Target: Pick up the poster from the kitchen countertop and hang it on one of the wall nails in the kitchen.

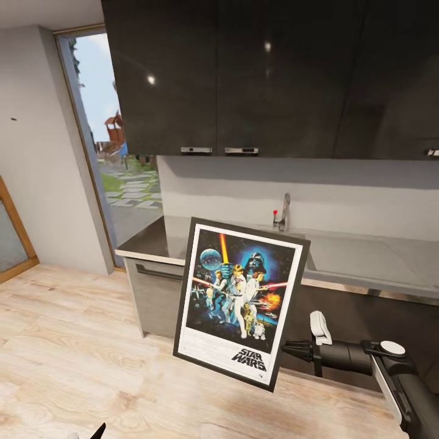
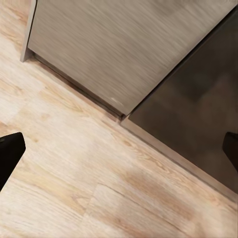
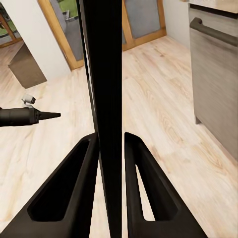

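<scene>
The Star Wars poster [image 1: 241,299], black-framed with a white border, hangs upright and slightly tilted in front of the kitchen countertop [image 1: 366,259]. My right gripper [image 1: 285,350] is shut on its lower right edge. In the right wrist view the poster [image 3: 105,74] shows edge-on as a black strip clamped between the two fingers [image 3: 74,178]. A wall nail [image 1: 13,119] is a tiny dark speck on the light-grey wall at far left. My left gripper [image 2: 119,153] hangs low over the floor, jaws wide apart and empty; its tip [image 1: 97,430] peeks in at the head view's lower edge.
Dark upper cabinets [image 1: 268,73] hang over the worktop, which has a chrome tap [image 1: 284,213] with a red knob. A grey base cabinet [image 1: 155,299] stands behind the poster. A glass door [image 1: 116,158] opens outside at left. Light wooden floor [image 1: 73,366] spreads to the left.
</scene>
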Robot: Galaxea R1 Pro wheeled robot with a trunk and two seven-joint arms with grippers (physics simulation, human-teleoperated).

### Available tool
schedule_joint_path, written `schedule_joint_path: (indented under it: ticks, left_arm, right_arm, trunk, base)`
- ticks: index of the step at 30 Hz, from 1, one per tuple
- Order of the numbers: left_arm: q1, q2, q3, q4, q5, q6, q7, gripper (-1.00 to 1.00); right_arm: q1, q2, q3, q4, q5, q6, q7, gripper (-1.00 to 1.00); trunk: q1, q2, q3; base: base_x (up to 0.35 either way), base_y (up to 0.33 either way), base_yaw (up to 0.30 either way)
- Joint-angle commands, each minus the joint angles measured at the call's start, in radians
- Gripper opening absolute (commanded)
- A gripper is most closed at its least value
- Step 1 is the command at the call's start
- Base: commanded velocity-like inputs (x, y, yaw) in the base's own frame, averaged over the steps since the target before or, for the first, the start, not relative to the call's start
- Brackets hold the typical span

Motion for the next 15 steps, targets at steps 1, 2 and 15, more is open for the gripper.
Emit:
schedule_joint_path:
  ticks: [1, 2, 15]
  left_arm:
    - [-0.001, 0.000, -0.009, 0.001, 0.008, -0.004, -0.002, 1.00]
    - [-0.001, 0.000, -0.009, 0.001, 0.008, -0.004, -0.002, 1.00]
    - [-0.001, 0.000, -0.009, 0.001, 0.008, -0.004, -0.003, 1.00]
  right_arm:
    - [-0.001, 0.000, -0.001, 0.000, 0.000, 0.014, 0.007, -1.00]
    - [-0.001, 0.000, -0.001, 0.000, 0.000, 0.014, 0.007, -1.00]
    - [-0.001, -0.001, -0.001, -0.001, 0.000, 0.014, 0.007, -1.00]
  trunk:
    - [-0.004, 0.006, 0.002]
    - [-0.008, 0.013, 0.005]
    - [-0.057, 0.104, 0.046]
  base:
    - [0.000, 0.000, 0.000]
    - [0.000, 0.000, 0.000]
    - [0.000, 0.000, 0.000]
